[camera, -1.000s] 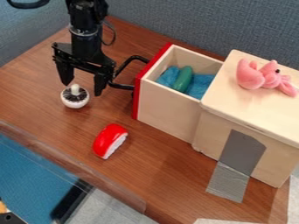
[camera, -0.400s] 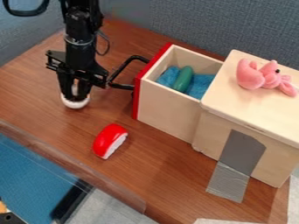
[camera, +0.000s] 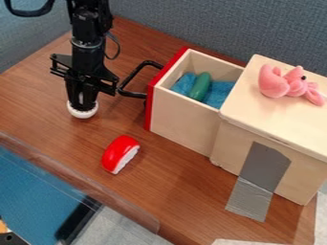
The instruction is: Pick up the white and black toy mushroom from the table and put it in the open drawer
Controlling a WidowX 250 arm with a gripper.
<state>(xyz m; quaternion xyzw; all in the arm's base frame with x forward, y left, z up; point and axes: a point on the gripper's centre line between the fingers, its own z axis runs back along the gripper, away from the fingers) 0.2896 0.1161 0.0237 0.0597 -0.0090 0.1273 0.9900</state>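
OK, wooden tabletop (camera: pixel 172 189) is carrying everything; its near edge is running below the work. Cabinet (camera: pixel 281 129) is sitting at the far side from the gripper, its drawer (camera: pixel 182 122) hanging open, the black handle (camera: pixel 133 94) poking out close beside the gripper (camera: pixel 82 106). Pink plush (camera: pixel 275 85) is lying on the cabinet, blue cloth (camera: pixel 219 91) is lining the drawer, red-and-white toy (camera: pixel 119 152) is resting nearer the edge. White round toy (camera: pixel 83 114) is sitting on the wood, gripper clamping its top. Green toy (camera: pixel 200 87) is lying on the cloth. My read: squeezing evenly and lifting straight is avoiding tilt; bare wood toward the camera is giving room, handle is crowding the other side.
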